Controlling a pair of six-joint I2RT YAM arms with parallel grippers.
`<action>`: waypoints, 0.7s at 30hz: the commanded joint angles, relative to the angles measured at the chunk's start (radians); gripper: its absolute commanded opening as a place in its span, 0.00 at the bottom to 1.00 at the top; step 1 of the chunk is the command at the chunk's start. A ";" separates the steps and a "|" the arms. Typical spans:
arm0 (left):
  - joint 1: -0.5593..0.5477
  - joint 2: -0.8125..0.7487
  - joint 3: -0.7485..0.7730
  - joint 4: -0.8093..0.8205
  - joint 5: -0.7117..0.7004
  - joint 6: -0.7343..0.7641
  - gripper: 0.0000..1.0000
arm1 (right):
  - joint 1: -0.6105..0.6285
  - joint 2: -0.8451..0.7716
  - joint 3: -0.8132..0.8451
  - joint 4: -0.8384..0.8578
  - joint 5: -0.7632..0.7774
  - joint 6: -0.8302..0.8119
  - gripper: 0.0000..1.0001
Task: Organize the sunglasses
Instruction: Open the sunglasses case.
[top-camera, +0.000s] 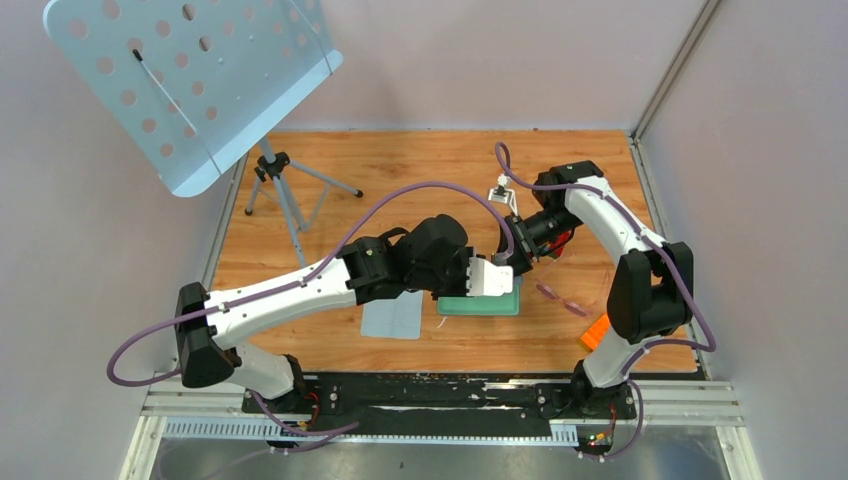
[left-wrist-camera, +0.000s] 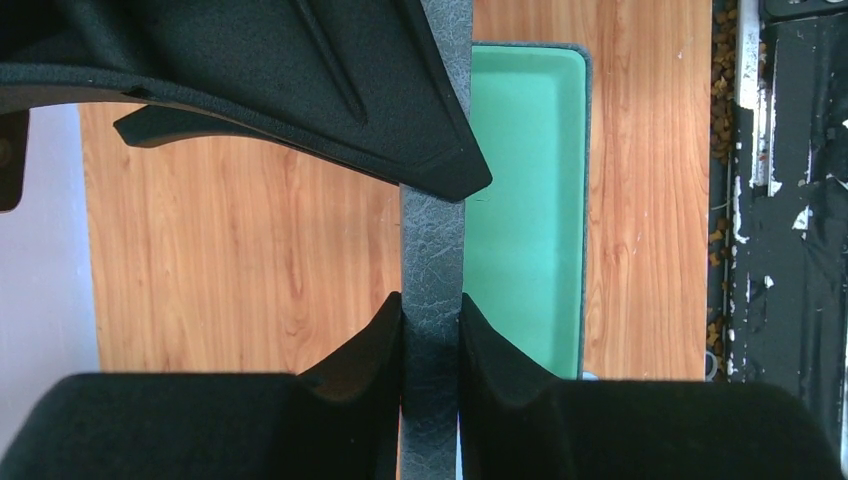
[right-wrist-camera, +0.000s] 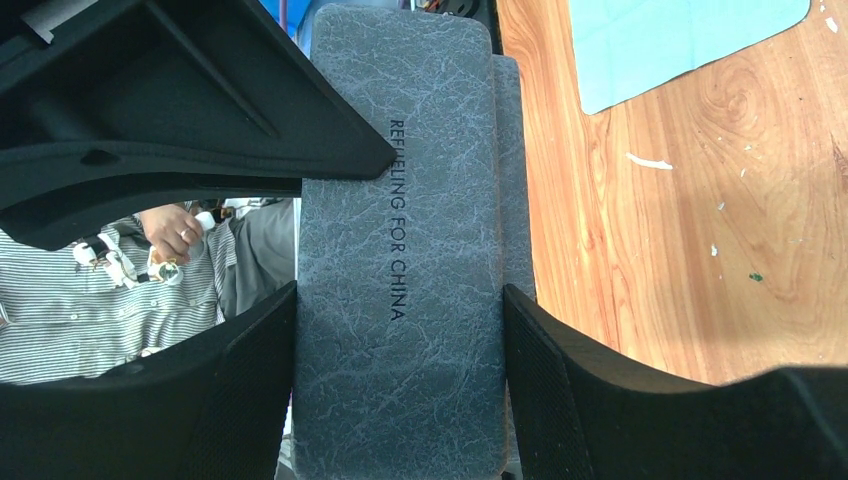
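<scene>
The left pincer (left-wrist-camera: 432, 310) is pinched narrow on the thin edge of the raised lid of the grey glasses case (left-wrist-camera: 434, 240), one black finger (left-wrist-camera: 375, 345) on each face of it. In the left wrist view the teal inside of the case lies open just beside the lid, held up above the wooden surface (top-camera: 400, 170).

The right pincer (right-wrist-camera: 400, 300) stands wide across the same lid. Its two fingers meet the lid's long edges on either side, so it appears to hold the lid across its width. The textured grey outside of the lid faces this camera, with the lettering "REFUELING FOR CHINA" (right-wrist-camera: 397, 220) running along it.

From above, both arms meet over the case near the middle of the surface. The sunglasses (top-camera: 558, 297), with their translucent purple-pink frame, lie on the wood just to the right of the case, outside it and between it and the right arm's base. Neither pincer touches them. A pale grey-blue cloth (top-camera: 393, 318) lies flat left of the case, partly under the left arm. A perforated music stand (top-camera: 190, 80) rises at the far left.
</scene>
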 joint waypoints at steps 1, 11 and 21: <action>0.004 0.004 -0.027 0.022 0.003 -0.022 0.00 | 0.015 -0.006 0.006 -0.048 -0.067 -0.051 0.19; 0.003 -0.047 -0.070 0.035 -0.033 -0.005 0.00 | -0.066 0.021 0.103 -0.079 -0.062 -0.053 0.87; 0.013 -0.077 -0.139 0.089 -0.059 0.018 0.00 | -0.165 0.092 0.253 -0.078 -0.060 -0.005 1.00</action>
